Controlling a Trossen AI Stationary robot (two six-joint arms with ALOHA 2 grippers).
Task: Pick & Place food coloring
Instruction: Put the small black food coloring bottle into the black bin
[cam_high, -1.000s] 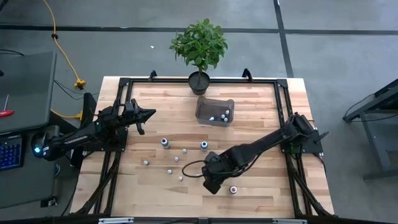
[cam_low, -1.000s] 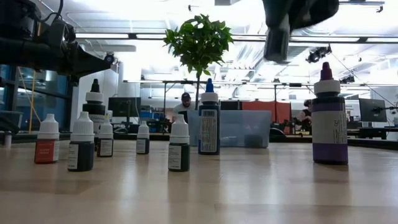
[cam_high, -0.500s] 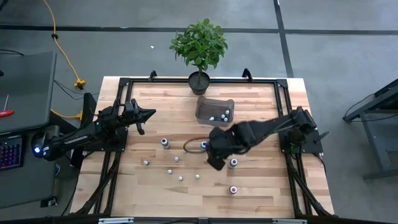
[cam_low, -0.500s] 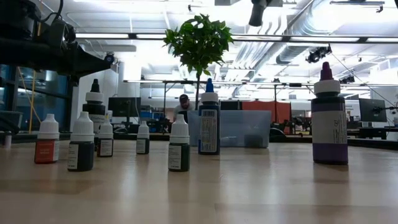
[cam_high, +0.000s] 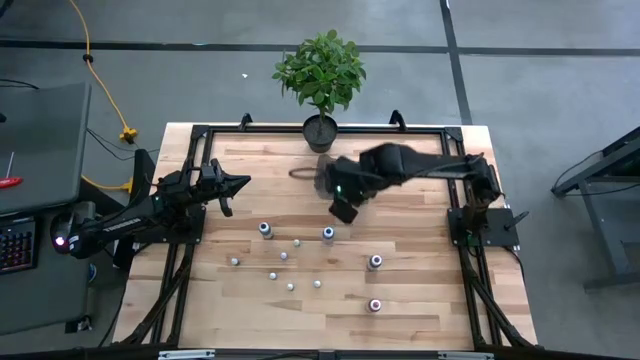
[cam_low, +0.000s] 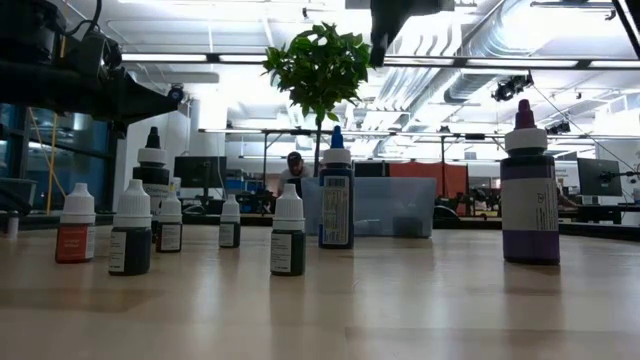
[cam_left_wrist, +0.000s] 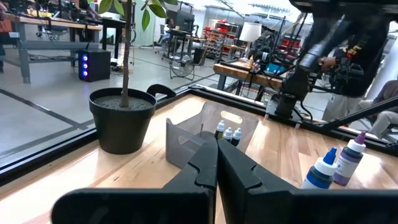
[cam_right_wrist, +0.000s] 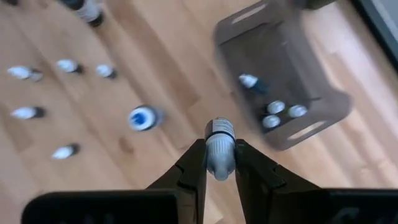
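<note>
My right gripper (cam_high: 343, 206) is shut on a tiny bottle with a whitish cap (cam_right_wrist: 219, 142), high above the table just on the near side of the clear plastic bin (cam_high: 352, 176). The bin (cam_right_wrist: 280, 87) holds several small bottles (cam_right_wrist: 273, 112). Several more bottles stand upright on the wood, among them a blue-capped one (cam_high: 328, 233) and a purple-capped one (cam_low: 528, 190). My left gripper (cam_high: 240, 183) hovers shut and empty at the table's left, its fingers (cam_left_wrist: 216, 163) pointing toward the bin. My right gripper pinches the tiny bottle between its two fingers (cam_right_wrist: 194, 163), which lie on opposite sides of the bottle (cam_right_wrist: 219, 155). The fingers point down from above. The bottle is lifted clear of the table, over bare wood beside the bin.
A potted plant (cam_high: 320, 75) stands at the table's far edge just behind the bin. A black frame rail (cam_high: 455, 190) runs around the tabletop. The loose bottles (cam_high: 283, 262) are scattered over the middle and near part of the table.
My right gripper has risen and gone from near the table's near edge toward the far edge, up to the bin, carrying the small bottle clear of the table. Bottles that the arm had hidden now show on the wood.
</note>
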